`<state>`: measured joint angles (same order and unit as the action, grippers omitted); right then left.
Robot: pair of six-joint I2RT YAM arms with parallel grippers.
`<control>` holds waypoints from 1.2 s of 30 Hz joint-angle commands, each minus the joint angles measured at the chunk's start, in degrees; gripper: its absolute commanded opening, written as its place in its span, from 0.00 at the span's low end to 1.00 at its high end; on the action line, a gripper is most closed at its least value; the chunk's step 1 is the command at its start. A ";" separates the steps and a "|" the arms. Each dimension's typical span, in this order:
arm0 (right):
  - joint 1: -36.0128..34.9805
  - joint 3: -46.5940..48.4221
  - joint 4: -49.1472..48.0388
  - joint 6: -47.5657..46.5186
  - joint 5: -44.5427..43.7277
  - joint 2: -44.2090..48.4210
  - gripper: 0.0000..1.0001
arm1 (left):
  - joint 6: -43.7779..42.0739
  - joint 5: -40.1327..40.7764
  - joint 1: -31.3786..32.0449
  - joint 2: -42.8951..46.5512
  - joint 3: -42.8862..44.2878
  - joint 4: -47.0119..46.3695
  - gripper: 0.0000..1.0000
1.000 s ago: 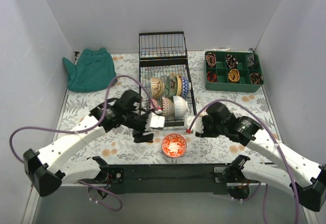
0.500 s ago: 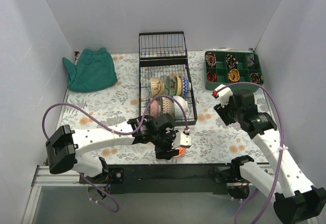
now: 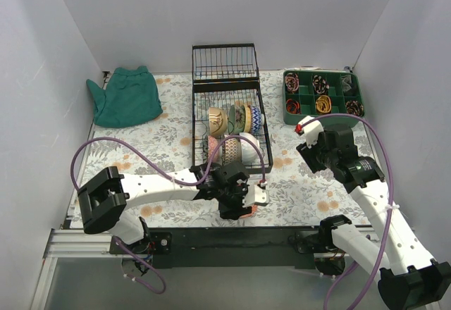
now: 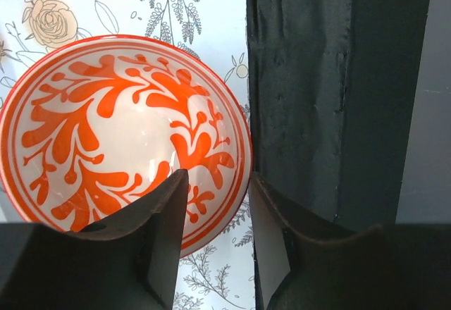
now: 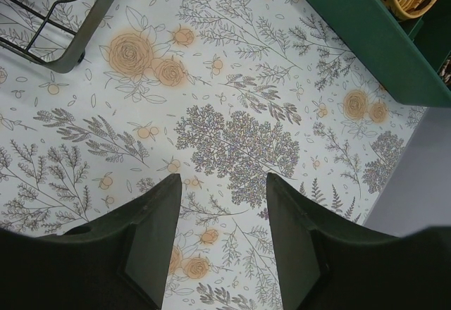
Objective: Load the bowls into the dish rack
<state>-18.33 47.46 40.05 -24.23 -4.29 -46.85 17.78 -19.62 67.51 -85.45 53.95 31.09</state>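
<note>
Top view: a floral counter held a black wire rack at 12 o'clock of centre. Other bowls stood on edge among its tines in two rows. A green tray sat at 2 o'clock and a teal cloth at 10 o'clock.

The red bowl sat upright on the counter at 6 o'clock from the rack, just beside the black bar along the near edge. It was white inside with orange leaf shapes.

The left end effector hung over the bowl's 7 o'clock rim. Its fingers were narrowly parted, one above the bowl's inside and one outside the rim, with a gap showing. They had not closed on it.

The right end effector hovered over bare counter between the rack's near right corner and the tray. Its fingers were spread wide and held nothing.
</note>
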 commanded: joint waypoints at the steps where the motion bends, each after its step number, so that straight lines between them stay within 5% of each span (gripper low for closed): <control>1: 0.57 0.88 -2.52 0.32 0.52 0.88 0.60 | -1.34 0.02 0.26 0.11 -0.25 -2.17 0.37; 12: 0.75 -1.41 -6.39 -0.21 0.52 0.18 0.60 | -4.25 1.50 0.26 2.22 -4.20 -2.61 0.21; 17: 1.10 -1.50 -6.57 -0.20 0.60 0.44 0.60 | -4.68 2.83 0.26 2.48 -4.04 -3.41 0.00; 29: 1.01 -1.67 -6.39 -0.82 1.57 -1.31 0.59 | -11.71 -12.02 -0.27 15.13 11.25 26.71 0.00; 36: 1.01 -2.28 -7.35 -1.08 0.69 -4.47 0.59 | -11.19 -11.14 -6.06 21.29 12.50 28.95 0.00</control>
<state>-17.58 45.95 35.81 -24.75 -3.42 -50.13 7.44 -28.88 64.90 -66.15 67.26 55.40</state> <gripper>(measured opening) 0.591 0.009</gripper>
